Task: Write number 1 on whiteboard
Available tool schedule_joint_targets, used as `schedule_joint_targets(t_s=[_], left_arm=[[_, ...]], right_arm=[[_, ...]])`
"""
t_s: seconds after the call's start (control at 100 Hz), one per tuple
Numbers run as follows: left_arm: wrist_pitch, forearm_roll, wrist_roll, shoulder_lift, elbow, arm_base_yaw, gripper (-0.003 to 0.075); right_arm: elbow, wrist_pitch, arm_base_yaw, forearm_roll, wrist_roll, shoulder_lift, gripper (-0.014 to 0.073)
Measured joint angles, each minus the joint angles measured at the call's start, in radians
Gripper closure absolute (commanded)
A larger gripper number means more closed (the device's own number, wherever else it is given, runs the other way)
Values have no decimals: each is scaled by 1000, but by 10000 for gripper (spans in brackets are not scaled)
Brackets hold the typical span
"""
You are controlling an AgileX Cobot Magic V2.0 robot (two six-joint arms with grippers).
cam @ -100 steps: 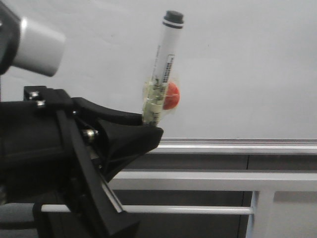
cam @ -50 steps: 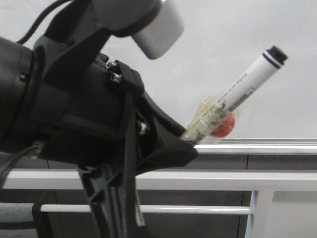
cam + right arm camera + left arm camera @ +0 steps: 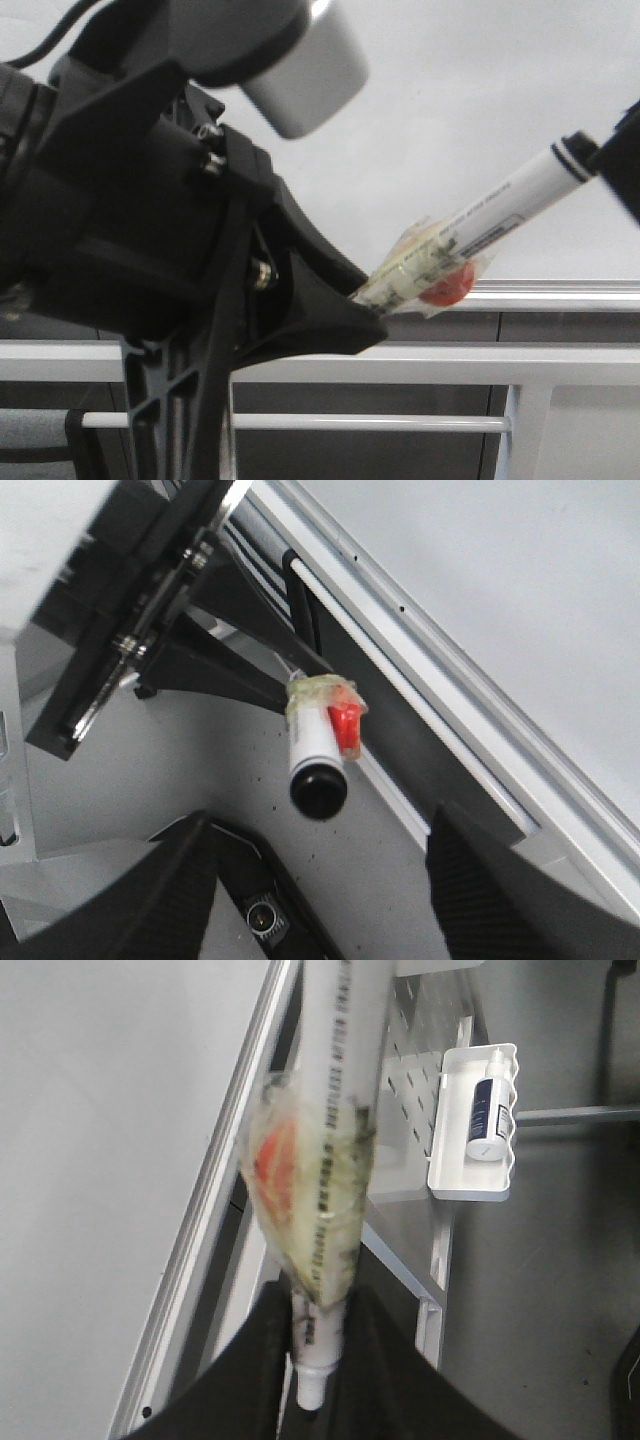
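My left gripper [image 3: 365, 305] is shut on the lower end of a white marker [image 3: 490, 220] with a black cap, wrapped in clear tape over a red blob. The marker slants up to the right in front of the whiteboard [image 3: 480, 90], whose silver rail [image 3: 560, 295] runs below it. In the left wrist view the marker [image 3: 335, 1110] stands between my shut fingers [image 3: 250, 1380]. My right gripper [image 3: 318, 865] is open, its fingers wide on either side of the marker's black cap [image 3: 318, 792]; a dark part of it shows at the front view's right edge [image 3: 625, 160]. No black stroke shows on the board.
Grey horizontal bars [image 3: 450, 365] and a thin white rod [image 3: 370, 422] run below the board's rail. A white side tray [image 3: 475, 1130] holding a small white bottle with a dark label [image 3: 490, 1120] hangs off a perforated panel in the left wrist view.
The left gripper turned, tipping the marker from near upright to slanting far right. The right gripper came into the front view by the cap.
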Motion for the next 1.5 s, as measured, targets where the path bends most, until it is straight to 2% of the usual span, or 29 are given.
schedule_joint_targets(t_s=[0.45,0.94,0.99,1.06,1.13,1.15,1.18,1.34,1.43,1.5], left_arm=[[25,13,0,-4,-12,0,741],[-18,16,0,-4,-12,0,741],[-18,16,0,-4,-12,0,741],[-18,16,0,-4,-12,0,741],[-18,16,0,-4,-12,0,741],[-18,17,0,-4,-12,0,741],[-18,17,0,-4,-12,0,740],[-20,17,0,-4,-14,0,721],[-20,17,0,-4,-14,0,636],[-20,17,0,-4,-14,0,533]], right_arm=[[-90,-26,19,0,0,143,179],[-90,-22,20,0,-2,161,180],[-90,-20,20,0,-2,161,204],[-90,-20,20,0,-2,161,300],[-90,-20,20,0,-2,161,501],[-90,-18,20,0,-2,161,597],[-90,-18,20,0,-2,161,663],[-90,-14,20,4,-5,161,657],[-90,-14,20,4,-7,161,658],[-90,-12,20,6,-7,161,658]])
